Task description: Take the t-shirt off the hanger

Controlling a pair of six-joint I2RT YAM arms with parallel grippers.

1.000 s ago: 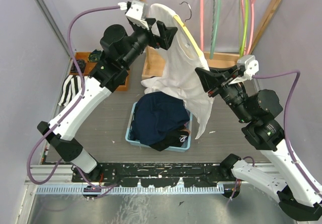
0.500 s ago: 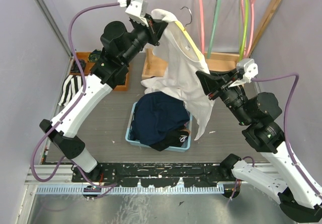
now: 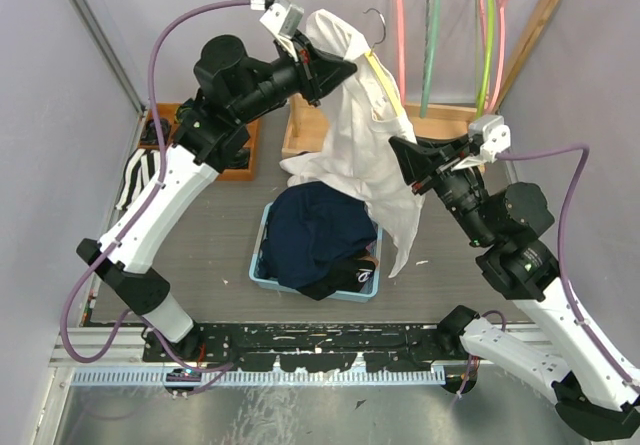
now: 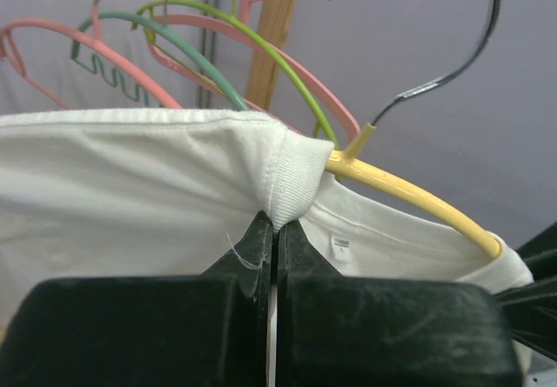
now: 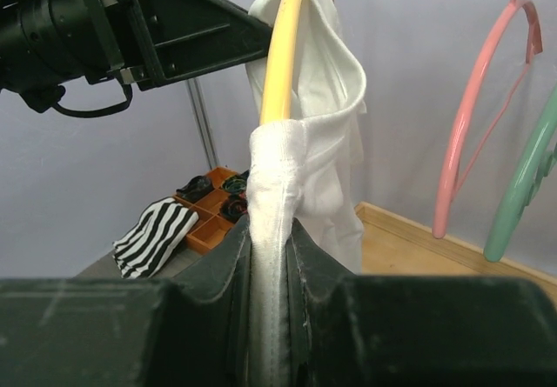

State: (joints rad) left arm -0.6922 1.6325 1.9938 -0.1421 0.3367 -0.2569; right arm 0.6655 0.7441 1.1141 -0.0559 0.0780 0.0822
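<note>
top view: my left pincer [image 3: 343, 66] is raised high at the back of the counter [image 3: 220, 235], closed on the upper edge of the white t-shirt [image 3: 350, 140]. the t-shirt hangs on a yellow hanger [image 3: 384, 83], draped down from it, its lower end trailing over the dark clothes [image 3: 315, 230] piled in a blue bin [image 3: 258, 265]. my right pincer [image 3: 400, 152] sits lower and to the right, closed on the hanger's lower end, cloth bunched around it. the hanger is held tilted between my two arms, its metal hook [image 3: 374, 20] free in the air, just beside the wooden rack [image 3: 440, 120]. a pink hanger [image 3: 400, 35] and green hangers [image 3: 430, 40] hang on the rack. a striped cloth [image 3: 138, 180] lies at the counter's left edge beside an orange tray [image 3: 235, 160]. left wrist view: my fingers meet with no gap, pinching the ribbed collar where it folds over; only a thin fold of cloth is between them. the yellow bar comes out of the collar and runs down to the right, the hook rising above it. the size tag shows inside the neck. right wrist view: my fingers stand narrow, clamped on the end of the yellow bar through a tight wrap of white cloth. the bar rises straight up from the grip, with the shirt folded over its top. my left arm reaches in from the upper left. whether the far sleeve is off the bar, i cannot tell.
</note>
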